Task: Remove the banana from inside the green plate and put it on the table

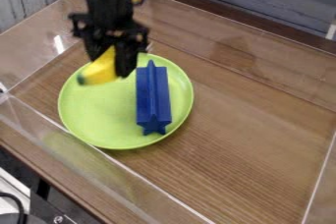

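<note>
Single view, from above tabletop

Lime-green plastic on the round plate (89, 120), smooth with a soft sheen. Dark blue on the long ridged block (153, 100), plastic-looking, smooth, faintly shiny along the ridges. Brown wood grain across the table (243, 110), satin. At twelve o'clock, grey, matt, wood-like streaking on the back panel (262, 2).
</note>
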Available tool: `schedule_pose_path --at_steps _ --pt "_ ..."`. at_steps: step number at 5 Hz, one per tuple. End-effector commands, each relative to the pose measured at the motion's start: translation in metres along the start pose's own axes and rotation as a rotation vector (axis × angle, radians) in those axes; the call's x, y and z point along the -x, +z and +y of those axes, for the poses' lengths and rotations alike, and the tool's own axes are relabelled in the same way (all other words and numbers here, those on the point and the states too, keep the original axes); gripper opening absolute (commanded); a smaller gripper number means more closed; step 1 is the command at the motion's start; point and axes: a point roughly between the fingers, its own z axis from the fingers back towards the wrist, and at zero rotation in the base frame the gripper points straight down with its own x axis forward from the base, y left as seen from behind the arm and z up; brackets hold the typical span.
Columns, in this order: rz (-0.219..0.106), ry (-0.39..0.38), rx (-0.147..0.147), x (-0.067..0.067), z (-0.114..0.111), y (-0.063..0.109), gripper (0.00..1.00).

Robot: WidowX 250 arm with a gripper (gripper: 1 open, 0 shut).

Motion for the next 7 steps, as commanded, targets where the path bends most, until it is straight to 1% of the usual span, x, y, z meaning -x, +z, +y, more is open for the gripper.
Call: schedule_pose_path --at_steps 1,2,3,5,6,7 --pt "-0.053 -0.05 0.013 -0.002 -0.029 0.025 0.0" --pt "-0.046 -0.13 0.026 0.008 -0.063 0.034 0.0" --pt "-0.041 -0.196 0.041 0.019 -0.086 0.045 0.0" --pt "-0.038 -0.19 0.042 0.035 -0.098 0.031 0.0" --pt "-0.035 -0.198 0.042 0.04 -0.111 0.024 0.0" --pt "-0.038 -0.182 0.05 0.042 -0.116 0.014 0.0"
